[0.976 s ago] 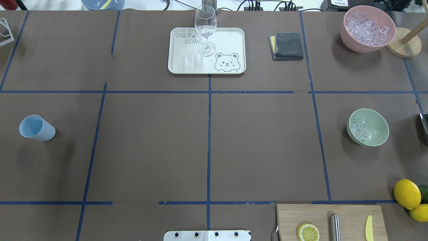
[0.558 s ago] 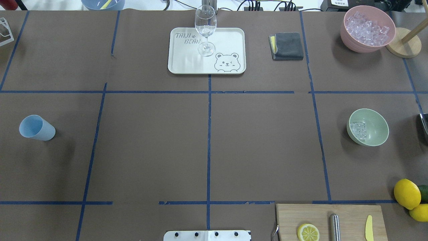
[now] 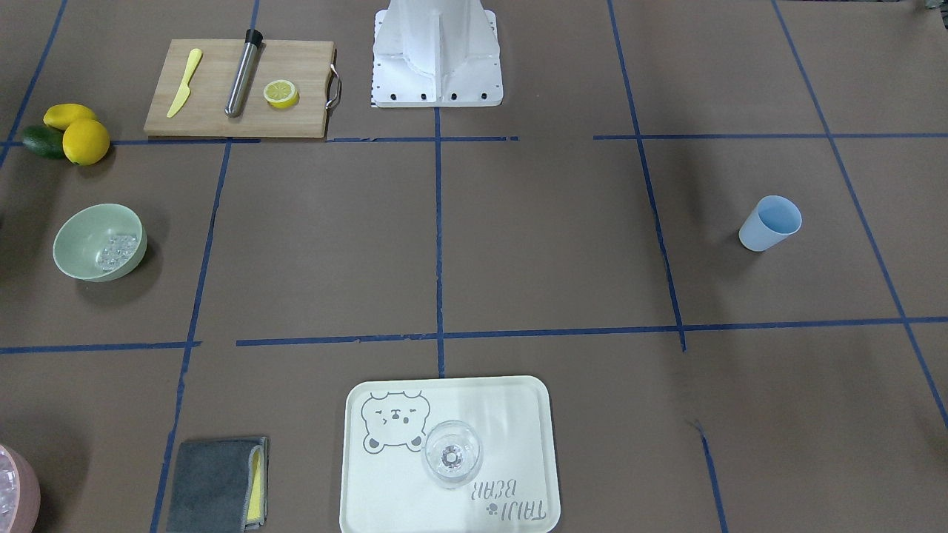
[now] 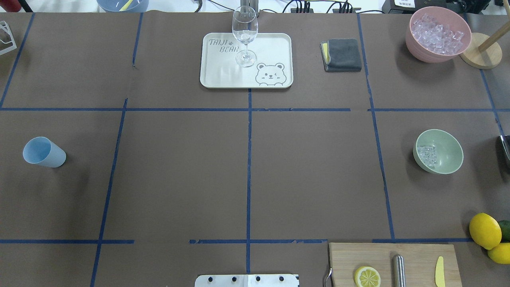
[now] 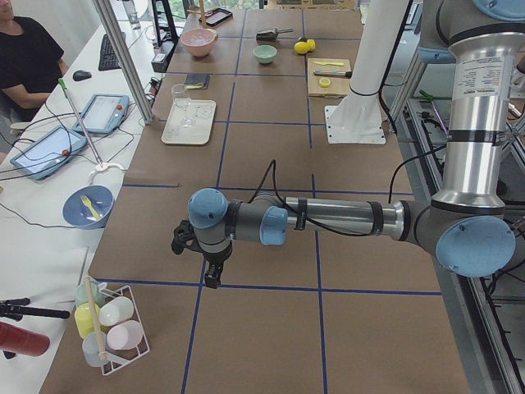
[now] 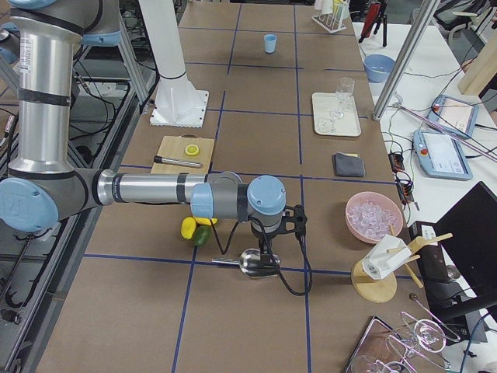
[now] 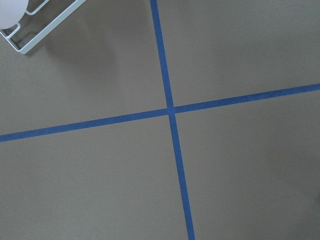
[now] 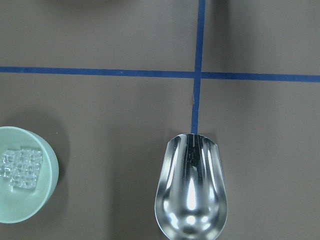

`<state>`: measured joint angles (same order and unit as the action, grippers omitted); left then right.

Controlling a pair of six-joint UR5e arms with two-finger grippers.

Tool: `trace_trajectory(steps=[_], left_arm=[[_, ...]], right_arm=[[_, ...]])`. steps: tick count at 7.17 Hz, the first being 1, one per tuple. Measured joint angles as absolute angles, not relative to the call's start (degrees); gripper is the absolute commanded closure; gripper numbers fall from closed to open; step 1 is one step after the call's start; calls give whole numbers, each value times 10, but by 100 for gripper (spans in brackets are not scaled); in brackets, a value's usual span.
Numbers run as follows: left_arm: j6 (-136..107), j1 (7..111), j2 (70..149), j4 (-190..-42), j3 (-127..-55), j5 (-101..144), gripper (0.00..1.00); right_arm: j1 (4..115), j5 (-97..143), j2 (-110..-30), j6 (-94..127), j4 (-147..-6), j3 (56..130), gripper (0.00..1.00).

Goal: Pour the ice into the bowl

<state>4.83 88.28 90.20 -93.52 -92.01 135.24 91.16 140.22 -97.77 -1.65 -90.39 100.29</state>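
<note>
The sage-green bowl [image 4: 448, 157] stands at the table's right side with a small heap of clear ice [image 4: 427, 155] in it. It also shows in the front view [image 3: 78, 240] and the right wrist view [image 8: 30, 210]. A light blue cup [image 4: 44, 152] stands empty at the far left. My right gripper [image 6: 269, 250] hangs over a metal scoop [image 8: 191, 190] beside the bowl. My left gripper [image 5: 210, 277] points down over the table's left end. Both grippers show only in the side views, and both are open.
A pink tub [image 4: 414, 40] full of ice cubes stands at the back right by a wooden stand [image 4: 480, 56]. A tray [image 4: 271, 52] with a wine glass [image 4: 244, 32], a grey cloth [image 4: 342, 55], a cutting board [image 4: 418, 255], lemons [image 4: 485, 230] and a wire rack [image 5: 115, 332] are around.
</note>
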Motion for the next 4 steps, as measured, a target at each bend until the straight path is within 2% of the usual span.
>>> trace_trajectory(steps=[4], left_arm=[[49, 882, 898, -937, -925, 1349, 0]], right_arm=[[912, 1391, -978, -16, -903, 1003, 0]])
